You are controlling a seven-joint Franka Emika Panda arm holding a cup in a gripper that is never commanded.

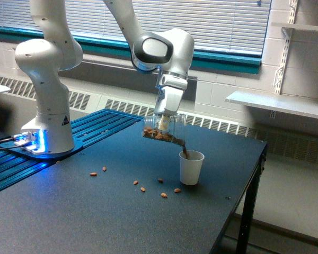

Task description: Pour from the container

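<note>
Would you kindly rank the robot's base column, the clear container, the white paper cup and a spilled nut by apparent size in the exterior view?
1. Base column, by far the largest.
2. Clear container and white paper cup: they look much alike, and the container is tilted in the hand, so I would not rank them.
3. Spilled nut, the smallest.

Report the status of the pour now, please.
Tool shut on clear plastic container, tipped over white paper cup. Brown nuts streaming in. Several spilled nuts on dark table. Nothing blocking.
</note>
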